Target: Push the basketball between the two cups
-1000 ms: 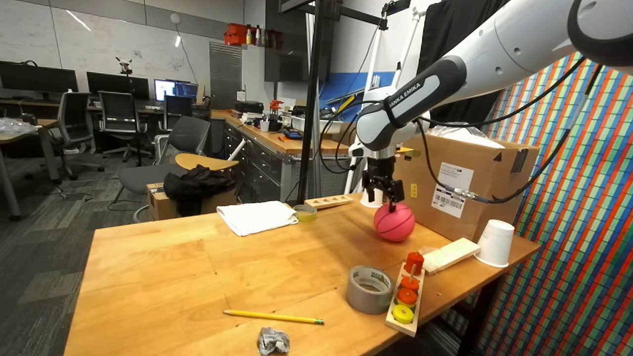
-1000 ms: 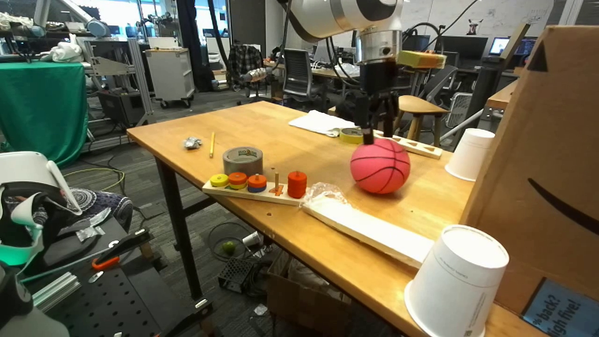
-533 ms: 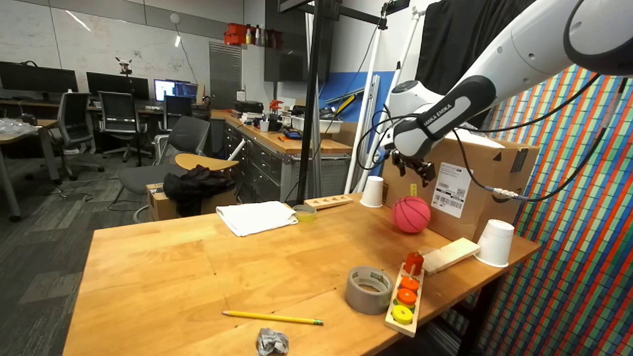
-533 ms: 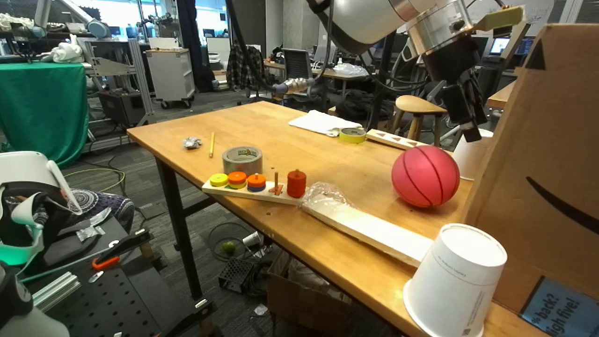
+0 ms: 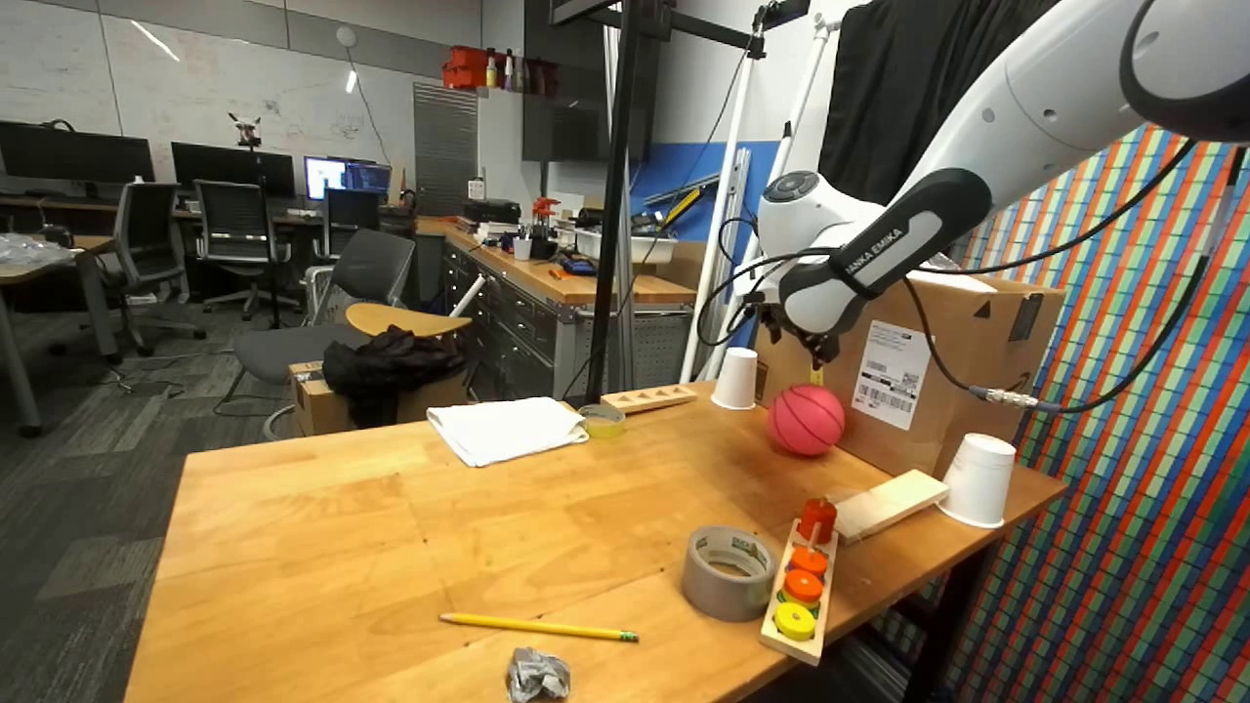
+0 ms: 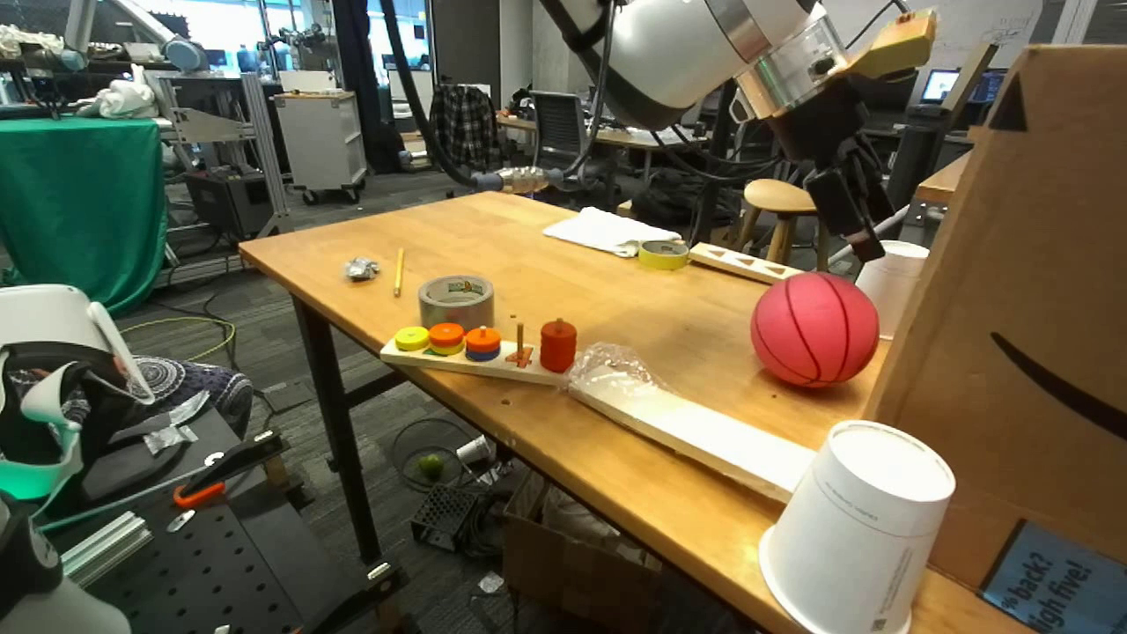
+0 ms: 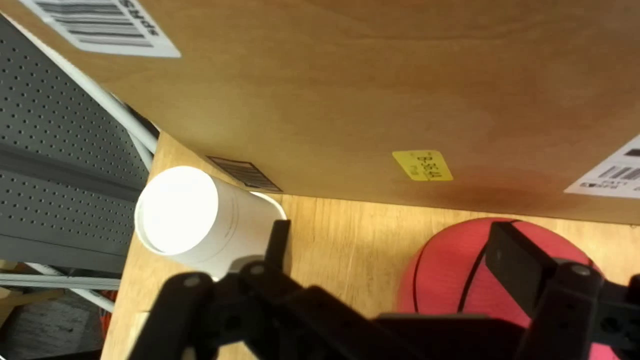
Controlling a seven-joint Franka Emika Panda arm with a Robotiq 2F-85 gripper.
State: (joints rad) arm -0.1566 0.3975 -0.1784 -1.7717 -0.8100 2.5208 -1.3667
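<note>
Your gripper (image 7: 392, 247) is spread wide, holding nothing; an off-centre shove could roll the ball (image 6: 814, 329) into the nearby cup (image 7: 212, 222).

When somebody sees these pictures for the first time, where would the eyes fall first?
Probably first on the pinkish-red basketball, resting on the wooden table in front of the large cardboard box. Next on the two upside-down white cups, standing near the box's ends. In an exterior view, the robot arm also dominates the upper right.
</note>
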